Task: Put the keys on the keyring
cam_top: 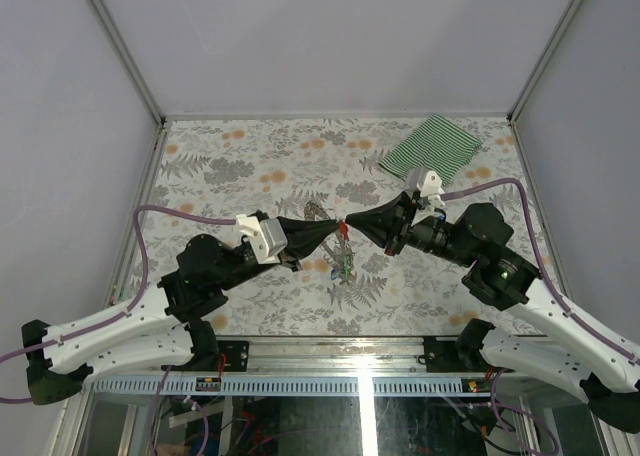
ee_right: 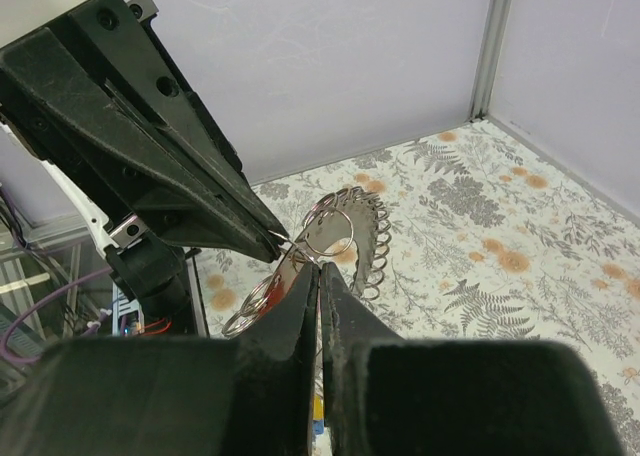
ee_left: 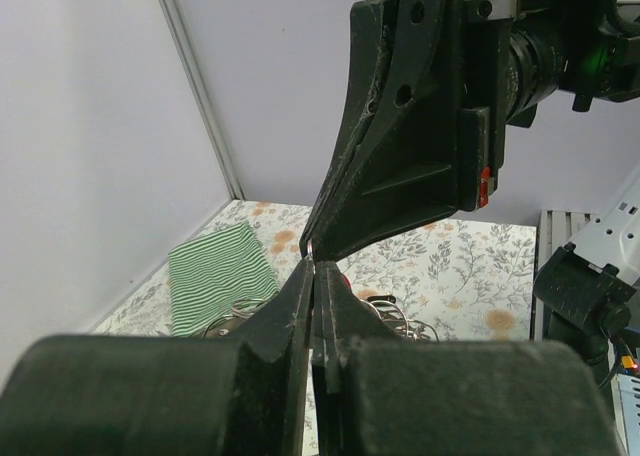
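Wide view first: the floral table [cam_top: 250,166] spreads out under me, with the green-striped cloth [cam_top: 432,146] lying flat at the far right corner. My left arm [cam_top: 200,266] and right arm [cam_top: 480,241] both reach in towards the middle, nose to nose. My left gripper [cam_top: 333,231] has its jaws pressed together, no gap showing. My right gripper [cam_top: 350,226] is the same, fingers tight against each other, its tip just meeting the left one.

The keyring [ee_right: 375,226] sits right behind that meeting point, its coiled links fanning out just beyond my left fingertips. A thin wire ring [ee_right: 349,240] lies right at the two tips, though I can't tell which gripper is pinching it, if either. A red tag [cam_top: 343,228] shows between the tips. The keys [cam_top: 345,266] bunch just below, on the near side.
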